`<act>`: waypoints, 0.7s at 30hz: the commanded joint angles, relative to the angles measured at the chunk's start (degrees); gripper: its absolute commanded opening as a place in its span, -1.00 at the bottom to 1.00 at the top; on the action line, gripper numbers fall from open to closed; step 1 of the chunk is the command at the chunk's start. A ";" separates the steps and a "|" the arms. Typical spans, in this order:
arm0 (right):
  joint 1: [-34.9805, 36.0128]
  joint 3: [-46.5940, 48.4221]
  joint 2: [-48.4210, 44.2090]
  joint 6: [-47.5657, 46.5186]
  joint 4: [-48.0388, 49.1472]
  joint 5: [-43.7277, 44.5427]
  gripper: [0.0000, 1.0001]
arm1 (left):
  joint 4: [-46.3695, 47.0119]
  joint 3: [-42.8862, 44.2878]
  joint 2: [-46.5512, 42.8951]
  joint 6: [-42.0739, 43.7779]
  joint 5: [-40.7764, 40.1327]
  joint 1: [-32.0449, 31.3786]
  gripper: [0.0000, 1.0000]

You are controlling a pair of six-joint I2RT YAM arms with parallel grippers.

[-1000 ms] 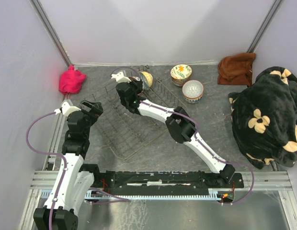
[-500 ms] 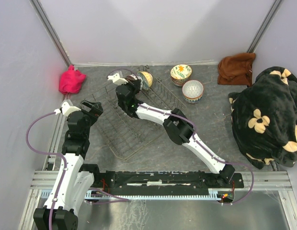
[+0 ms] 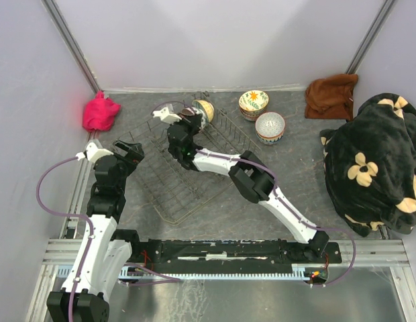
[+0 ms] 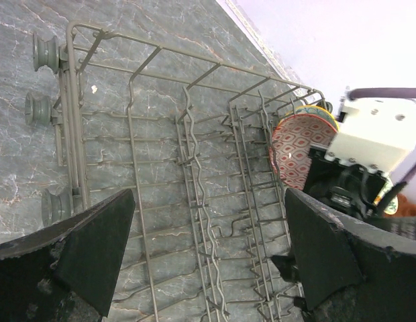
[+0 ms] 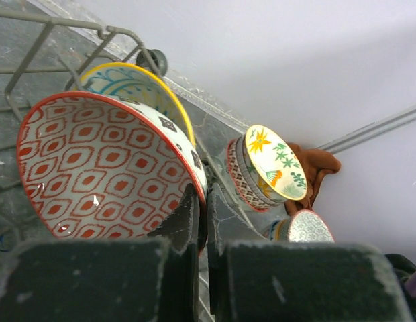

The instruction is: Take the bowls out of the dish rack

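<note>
The dark wire dish rack (image 3: 173,180) lies on the grey table. At its far corner stand two bowls on edge: a red-patterned bowl (image 5: 94,168) and behind it a yellow-rimmed bowl (image 5: 134,84). My right gripper (image 5: 204,215) is shut on the red-patterned bowl's rim, one finger inside and one outside. In the top view the right gripper (image 3: 192,116) is at that corner beside the yellow-rimmed bowl (image 3: 205,109). My left gripper (image 3: 127,149) is open and empty above the rack's left side (image 4: 194,168); the red-patterned bowl (image 4: 296,144) shows far ahead of it.
A stack of bowls with a floral inside (image 3: 253,102) and a single bowl (image 3: 270,126) stand on the table right of the rack. A pink cloth (image 3: 100,112) lies far left, a brown cloth (image 3: 332,94) far right, a black floral blanket (image 3: 376,161) at right.
My right wrist has shifted slightly and turned at the rack's far corner, staying by the bowls. The left arm has not moved.
</note>
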 commanded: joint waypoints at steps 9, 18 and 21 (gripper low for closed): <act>0.41 -12.30 -24.53 11.49 -1.22 -2.08 -0.98 | 1.27 1.35 -0.90 2.17 -2.05 -0.04 0.99; -4.45 -16.09 -37.32 32.22 -27.64 -8.02 -0.99 | 1.53 1.14 -0.76 2.19 -1.91 -0.07 0.99; -8.67 -15.87 -41.96 41.90 -40.67 -13.43 -0.98 | 1.98 1.01 -0.03 2.01 -1.26 -0.04 0.99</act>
